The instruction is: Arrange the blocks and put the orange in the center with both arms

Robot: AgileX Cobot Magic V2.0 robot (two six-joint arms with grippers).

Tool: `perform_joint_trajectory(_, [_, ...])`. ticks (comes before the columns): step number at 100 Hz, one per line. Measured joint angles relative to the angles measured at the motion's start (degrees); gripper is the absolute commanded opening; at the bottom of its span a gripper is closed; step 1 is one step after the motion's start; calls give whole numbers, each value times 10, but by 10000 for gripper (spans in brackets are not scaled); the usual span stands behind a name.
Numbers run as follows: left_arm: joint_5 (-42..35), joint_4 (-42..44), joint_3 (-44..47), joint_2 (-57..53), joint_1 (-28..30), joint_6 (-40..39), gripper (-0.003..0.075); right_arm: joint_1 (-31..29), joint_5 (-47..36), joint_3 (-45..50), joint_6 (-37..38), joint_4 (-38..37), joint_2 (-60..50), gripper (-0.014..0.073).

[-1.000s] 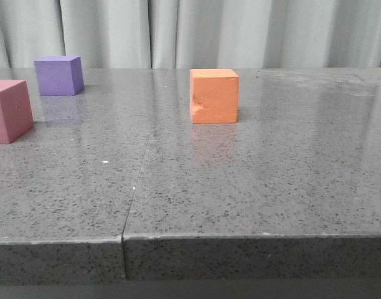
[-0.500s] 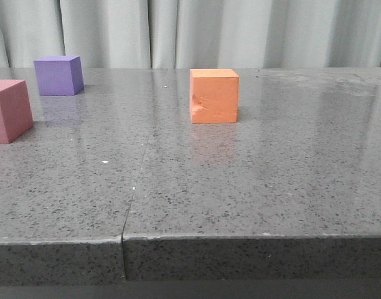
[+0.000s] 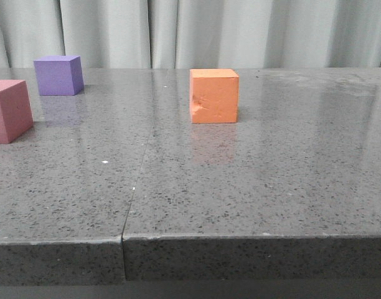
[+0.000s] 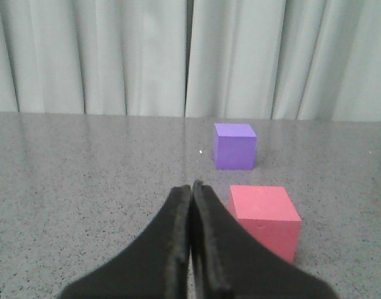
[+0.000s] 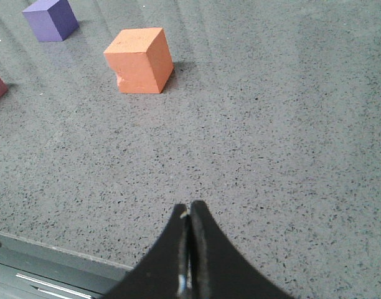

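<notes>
I see the orange cube (image 3: 214, 96), dented low on its near face, mid-surface (image 3: 253, 187); pink cube (image 3: 10, 110) and purple cube (image 3: 58, 75) sit far left. Left end effector (image 4: 192, 187) and right end effector (image 5: 189, 207) are both pressed together, empty.

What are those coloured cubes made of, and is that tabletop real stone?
The orange cube looks like matte foam: dull, no shine, with a torn dent low on its front face. The pink cube and purple cube share that soft, flat finish. The tabletop looks like polished speckled grey stone, since it mirrors the cubes, though it could be a stone-look composite.
</notes>
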Motion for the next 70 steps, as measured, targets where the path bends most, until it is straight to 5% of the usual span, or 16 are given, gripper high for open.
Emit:
perform_joint_trajectory(51, [130, 2, -209, 307, 0, 0, -12, 0, 0, 0, -1, 0, 0, -67])
perform_joint_trajectory(61, [130, 2, -245, 356, 0, 0, 65, 0, 0, 0, -1, 0, 0, -67])
perform_joint_trajectory(70, [130, 2, -269, 394, 0, 4, 220, 0, 0, 0, -1, 0, 0, -67])
